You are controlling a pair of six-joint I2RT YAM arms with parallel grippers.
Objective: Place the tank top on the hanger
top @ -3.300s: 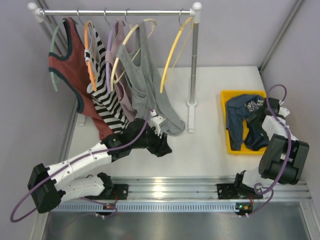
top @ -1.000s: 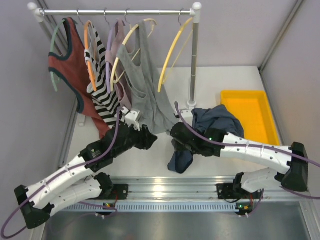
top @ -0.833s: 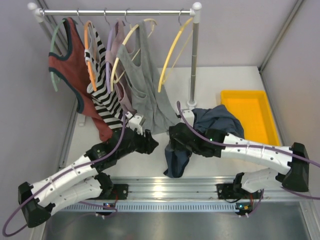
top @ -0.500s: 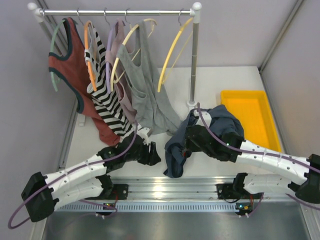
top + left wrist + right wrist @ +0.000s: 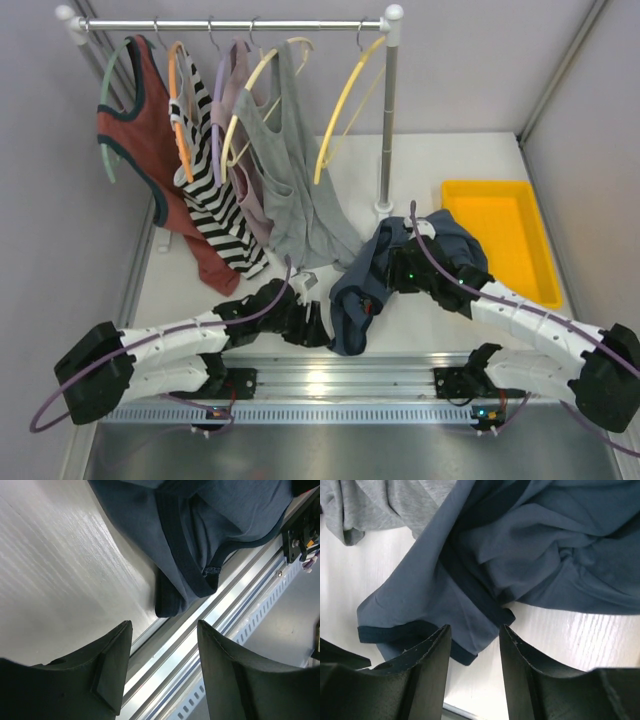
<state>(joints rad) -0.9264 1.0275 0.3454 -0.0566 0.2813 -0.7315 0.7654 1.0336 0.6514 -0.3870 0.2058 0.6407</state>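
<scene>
**Jaws.** The left jaws are released. In the left wrist view both fingers (image 5: 112,675) stand well apart with nothing between them, over the aluminium rail (image 5: 200,645) at the near edge of the desk (image 5: 430,160). The dark-trimmed hem of the tank top (image 5: 210,525) lies just ahead of them, and we see no contact. The right jaws are also released. Their fingers (image 5: 427,670) are spread above the tank top (image 5: 530,545), and the cloth below them is not pinched.

**Containers.** The yellow tray (image 5: 510,225) stands at the right edge of the desk. The tank top (image 5: 352,300) lies outside it, crumpled on the desk between the tray and the centre, with its low end at the near edge. The hanger (image 5: 342,108) hangs at the right end of the clothes rail, beside the grey tank top (image 5: 290,190) and well apart from the tank top.

**Changes.** 3.3 s ago the tank top lay in the tray under the right arm (image 5: 520,315). Half a second ago the left arm (image 5: 180,335) had its jaws farther from the cloth; they are now just beside it.
</scene>
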